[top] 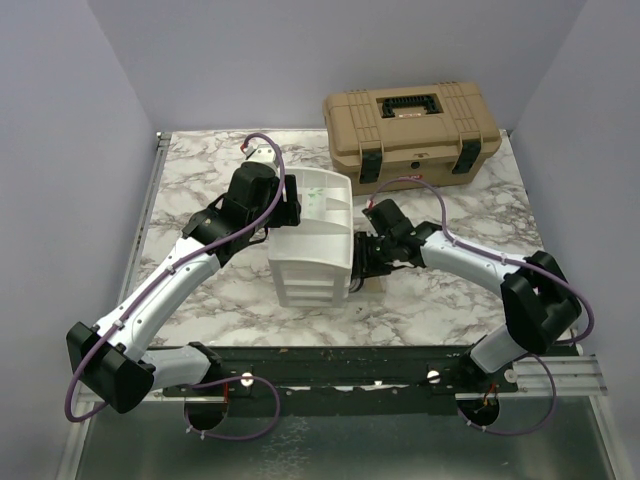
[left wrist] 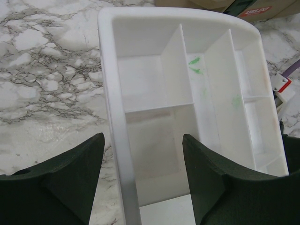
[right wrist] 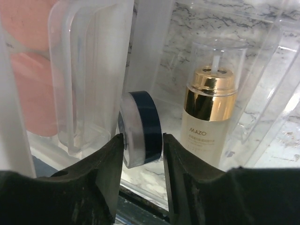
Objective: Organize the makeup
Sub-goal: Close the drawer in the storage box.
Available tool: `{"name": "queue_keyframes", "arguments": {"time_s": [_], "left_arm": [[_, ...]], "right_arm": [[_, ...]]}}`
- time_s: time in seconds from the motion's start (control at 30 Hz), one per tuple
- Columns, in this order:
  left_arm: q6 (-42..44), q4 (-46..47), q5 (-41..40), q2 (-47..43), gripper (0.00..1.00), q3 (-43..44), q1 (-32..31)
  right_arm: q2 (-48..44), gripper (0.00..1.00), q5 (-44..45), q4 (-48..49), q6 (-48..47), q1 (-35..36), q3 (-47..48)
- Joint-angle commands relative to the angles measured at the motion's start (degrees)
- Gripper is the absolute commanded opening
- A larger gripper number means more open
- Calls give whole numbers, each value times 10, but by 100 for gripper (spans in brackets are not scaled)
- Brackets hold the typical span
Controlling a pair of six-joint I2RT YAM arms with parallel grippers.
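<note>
Beside the white drawer unit (top: 310, 262), the right gripper (right wrist: 143, 143) pinches the round blue compact (right wrist: 146, 119) upright on its edge, flat faces against the fingers, just left of a gold-collared pump bottle (right wrist: 206, 117), while the left gripper (left wrist: 143, 159) hangs wide open over the unit's top tray.

The only word that reads clearly is "MAZO", printed in dark capitals on the pale body of the pump bottle (right wrist: 205, 140), just below its gold collar. A line of finer print sits under that word, too small to make out. A red label (left wrist: 256, 10) at the top edge of the left wrist view carries pale letters, cut off and blurred.
</note>
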Motion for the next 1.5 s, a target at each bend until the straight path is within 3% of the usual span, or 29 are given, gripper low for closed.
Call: {"name": "queue_keyframes", "arguments": {"time_s": [0.0,0.23,0.4,0.53,0.67,0.83,1.1,1.27,1.47], "left_arm": [[4,-24,10,3,69,-1,1],[3,-24,9,-1,69,-3,1],[3,-24,9,-3,69,-5,1],[3,-24,14,-3,69,-5,1],[2,-24,22,-1,69,-7,0],[4,-24,26,0,69,-5,0],[5,-24,27,5,69,-1,0],[5,-25,34,12,68,0,1],[5,-25,45,18,68,2,0]], "right_arm": [[-1,50,13,22,35,4,-4],[-78,71,73,-39,17,3,18],[-132,73,190,-71,34,4,21],[-138,82,281,-98,94,2,4],[-122,79,299,-108,167,-9,-17],[-137,74,239,-55,207,-43,-69],[-202,67,83,68,232,-170,-181],[-146,61,3,117,236,-177,-196],[-28,57,-167,200,193,-176,-168]]}}
